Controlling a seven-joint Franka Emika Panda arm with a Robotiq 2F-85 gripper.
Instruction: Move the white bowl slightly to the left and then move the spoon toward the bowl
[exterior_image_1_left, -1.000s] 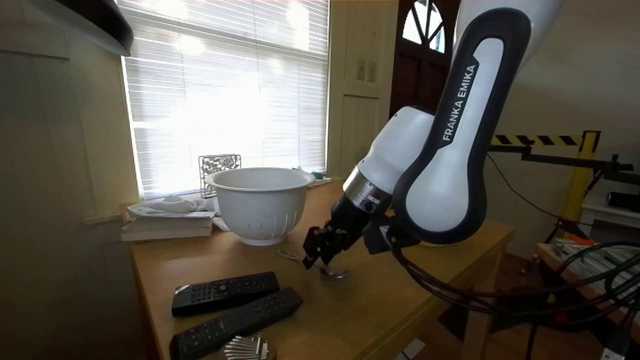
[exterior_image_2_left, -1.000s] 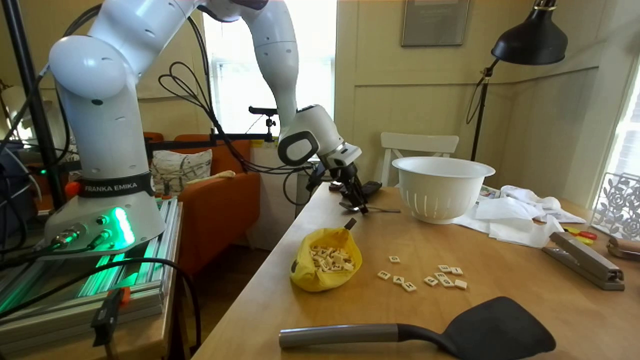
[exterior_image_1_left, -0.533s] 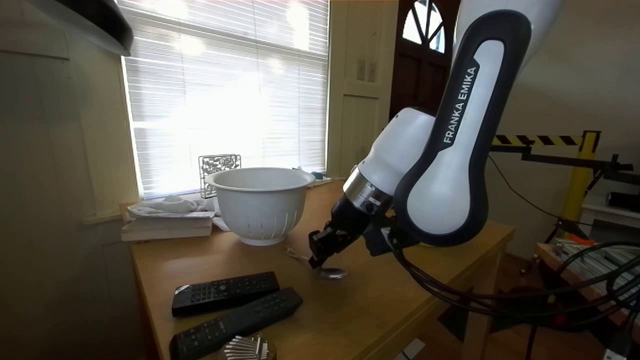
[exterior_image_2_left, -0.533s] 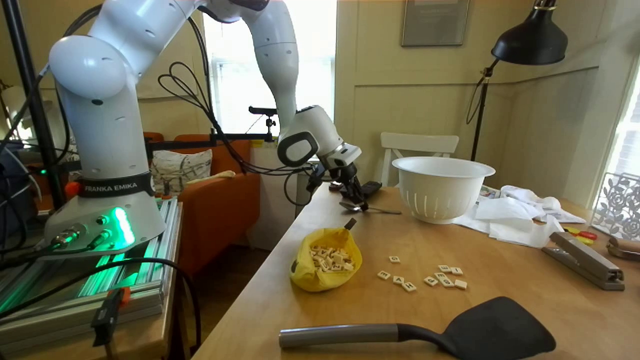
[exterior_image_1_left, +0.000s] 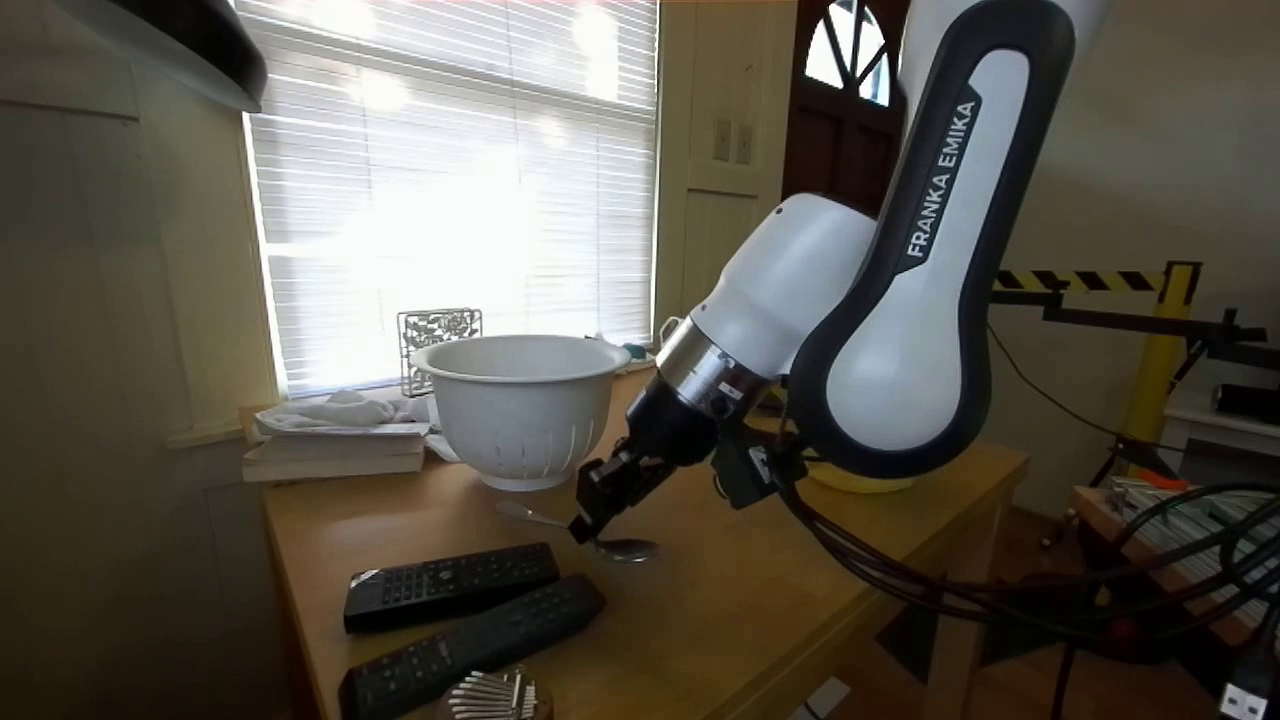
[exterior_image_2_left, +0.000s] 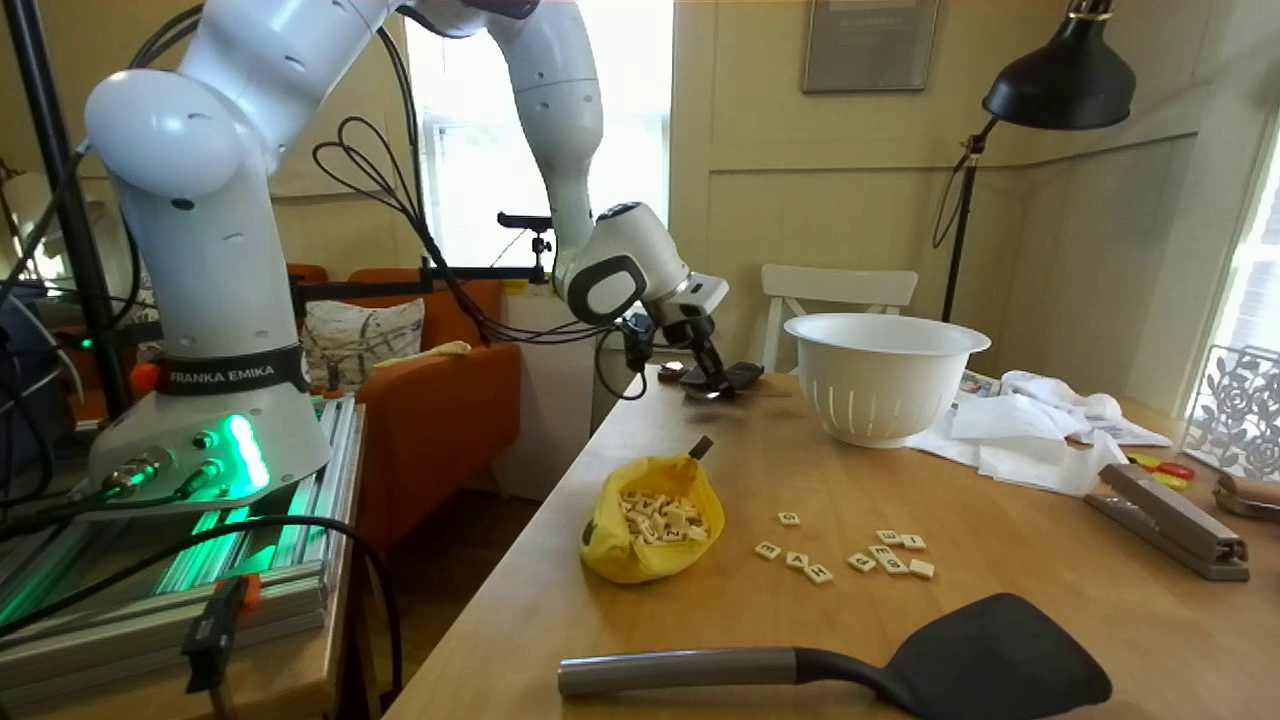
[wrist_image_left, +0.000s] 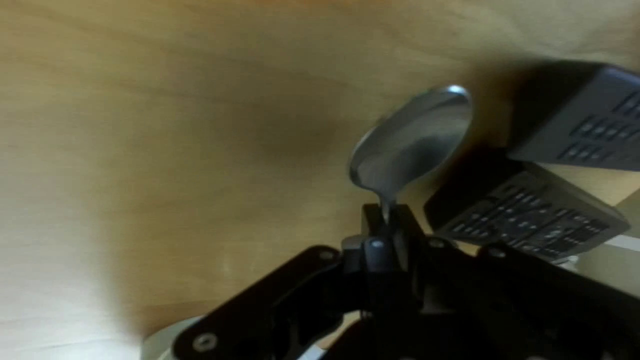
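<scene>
Near 2 black remotes (exterior_image_1_left: 470, 598), my gripper (wrist_image_left: 386, 216) pinches the spoon (wrist_image_left: 415, 140) by its handle, apart from the white bowl (exterior_image_1_left: 520, 415); if I swing hastily, the thin metal could twist loose or clip a remote.

The tool (exterior_image_1_left: 582, 531) points downward at a slant, its fingers (wrist_image_left: 410, 220) pinched together with barely a gap between them. Directly above and behind the tool, the wrist (exterior_image_1_left: 785, 285) leans along the same slope (white, with a silvery collar (exterior_image_1_left: 703, 371) at the tool end). Higher up, the arm (exterior_image_2_left: 557, 120) forms a tall arch, its base (exterior_image_2_left: 215, 420) well apart from the tool.
</scene>
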